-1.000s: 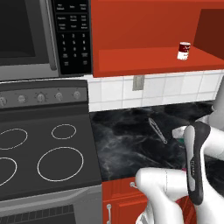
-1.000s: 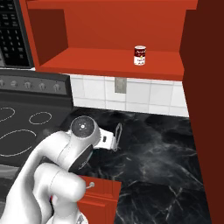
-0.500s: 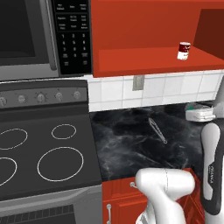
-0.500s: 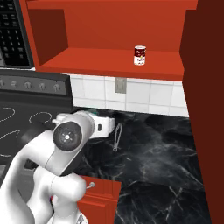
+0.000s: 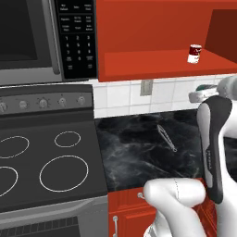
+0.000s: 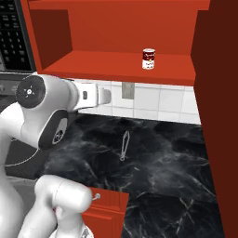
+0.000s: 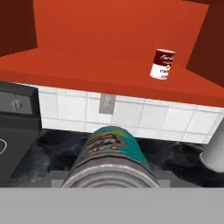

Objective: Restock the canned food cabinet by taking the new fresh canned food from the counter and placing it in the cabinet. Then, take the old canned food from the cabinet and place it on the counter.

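A: How much room is showing around the cabinet point(image 6: 116, 65) shelf?

B: Plenty. The red-and-white can point(image 6: 148, 59) is standing upright toward the right of the shelf, back from the front edge, with bare floor stretching to its left. A dark red side wall is closing off the right end.

A: And the hand?

B: The hand point(image 7: 111, 177) is gripping the teal can point(image 7: 111, 151), holding it lying along the view, above the counter point(image 6: 158, 162) and below the shelf edge, facing the white tiled wall.

A: What's lying on the counter?

B: A thin metal utensil point(image 6: 124, 145) is resting on the black marble near the middle, well apart from the stove point(image 5: 46, 157) on the left.
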You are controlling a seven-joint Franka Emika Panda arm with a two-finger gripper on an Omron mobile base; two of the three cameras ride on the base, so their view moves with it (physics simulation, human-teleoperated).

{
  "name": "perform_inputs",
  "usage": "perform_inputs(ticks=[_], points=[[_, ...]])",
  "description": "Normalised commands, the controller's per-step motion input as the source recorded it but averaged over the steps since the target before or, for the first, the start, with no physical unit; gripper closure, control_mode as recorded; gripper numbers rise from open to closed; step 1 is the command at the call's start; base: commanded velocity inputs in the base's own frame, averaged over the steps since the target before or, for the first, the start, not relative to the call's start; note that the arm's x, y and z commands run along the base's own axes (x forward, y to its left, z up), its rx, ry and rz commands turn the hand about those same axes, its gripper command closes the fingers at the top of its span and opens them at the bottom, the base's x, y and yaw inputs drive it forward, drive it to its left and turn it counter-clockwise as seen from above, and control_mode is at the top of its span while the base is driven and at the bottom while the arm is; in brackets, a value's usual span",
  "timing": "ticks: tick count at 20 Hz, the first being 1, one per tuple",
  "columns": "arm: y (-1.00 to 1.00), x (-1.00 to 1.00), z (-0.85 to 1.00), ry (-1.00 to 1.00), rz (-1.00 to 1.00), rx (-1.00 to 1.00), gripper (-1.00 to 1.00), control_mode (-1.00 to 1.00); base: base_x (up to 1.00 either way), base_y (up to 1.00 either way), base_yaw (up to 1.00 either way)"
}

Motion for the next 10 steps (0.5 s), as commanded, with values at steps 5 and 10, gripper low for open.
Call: perform_inputs(ticks=[5, 10], points=[[0.05, 0.11, 0.83, 0.43, -0.12, -0.07, 1.0, -1.0, 0.0, 0.0, 0.0], [-0.06, 0.16, -0.08, -0.02, -0.04, 0.11, 1.0, -1.0, 0.0, 0.0, 0.0]])
